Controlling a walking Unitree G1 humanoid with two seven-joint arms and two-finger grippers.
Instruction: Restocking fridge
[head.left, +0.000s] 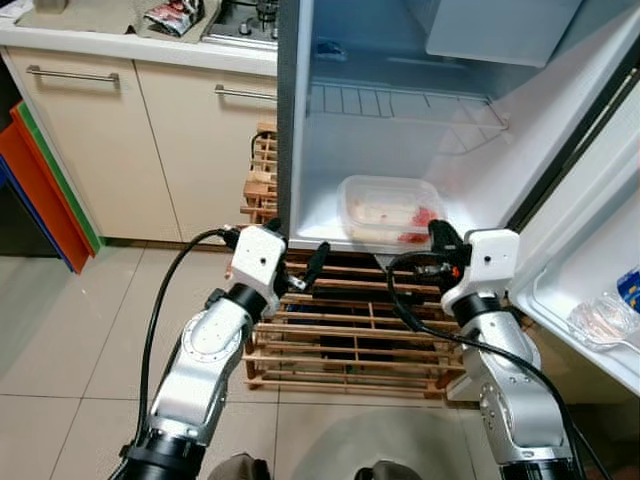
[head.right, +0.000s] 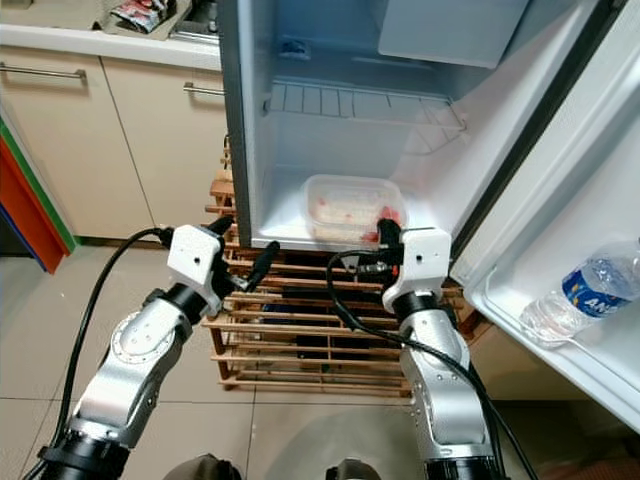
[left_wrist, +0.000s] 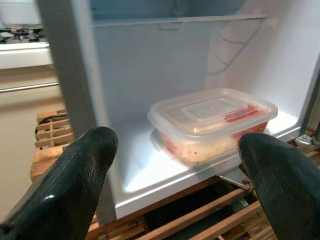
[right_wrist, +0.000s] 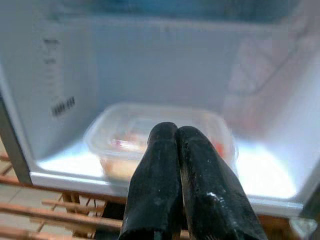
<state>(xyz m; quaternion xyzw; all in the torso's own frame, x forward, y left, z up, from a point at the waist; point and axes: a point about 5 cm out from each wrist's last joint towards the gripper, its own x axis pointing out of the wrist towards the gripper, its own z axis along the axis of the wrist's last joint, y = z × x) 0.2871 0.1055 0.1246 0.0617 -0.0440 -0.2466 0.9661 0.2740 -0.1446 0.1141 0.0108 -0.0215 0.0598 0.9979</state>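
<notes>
Kitchen, open fridge (head.left: 300, 120); food box (head.left: 390, 210) on its floor. I judged it light, slippery, rigid: clasp both sides. Left gripper (left_wrist: 175, 165) gaped empty; right gripper (right_wrist: 175, 165) closed, empty.

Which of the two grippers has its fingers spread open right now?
The left gripper: its fingers stand wide apart, framing the plastic food container on the fridge floor. The right gripper has its fingers pressed together.

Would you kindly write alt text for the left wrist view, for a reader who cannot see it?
A lidded clear food container with red and pale food sits on the white fridge floor. The left claw is open before it, its black fingers spread wide, above a wooden slatted rack.
</notes>
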